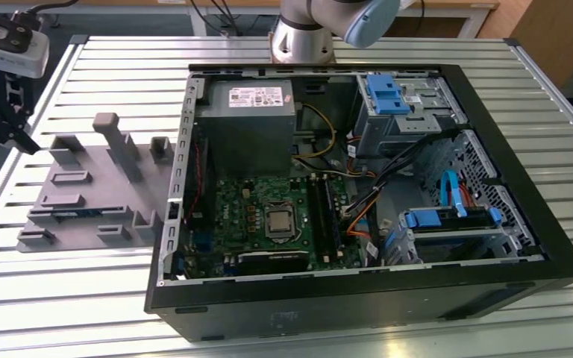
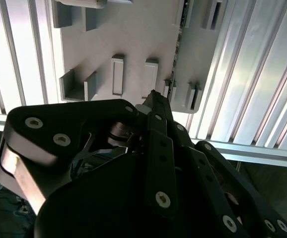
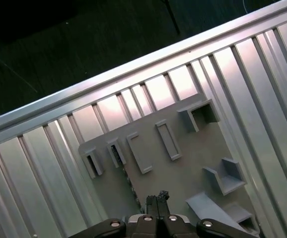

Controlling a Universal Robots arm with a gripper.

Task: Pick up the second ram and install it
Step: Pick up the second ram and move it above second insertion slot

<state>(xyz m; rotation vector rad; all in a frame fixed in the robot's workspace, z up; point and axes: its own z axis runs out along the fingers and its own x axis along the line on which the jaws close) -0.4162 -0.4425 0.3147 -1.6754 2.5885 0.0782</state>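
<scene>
Standing on its long edge in a slot of the grey holder tray [image 1: 87, 198], the second ram [image 1: 72, 213] is a thin dark stick. It lies on the tray's side nearer the camera in the exterior view. In both wrist views it shows edge-on as a narrow dark line [image 2: 176, 59] [image 3: 130, 184] between the tray's raised blocks. Tray: flat, grey, with several upright posts and small brackets, resting on the slatted metal counter [image 1: 98, 298]. It sits just beside the computer case [image 1: 366, 306], on the exterior view's left. Gripper [image 3: 158, 198]: black, fingers drawn together with nothing between them, poised over the tray near the stick but apart from it; its linkage crowds the second wrist view [image 2: 153, 99]. Computer case: black tower, laid on its side, side panel off. Contents: green motherboard [image 1: 257, 198], grey power supply [image 1: 251, 119], light-blue drive brackets [image 1: 386, 93], loose coloured cables [image 1: 316, 130]. Arm base [image 1: 301, 37]: grey, mounted behind the case.
</scene>
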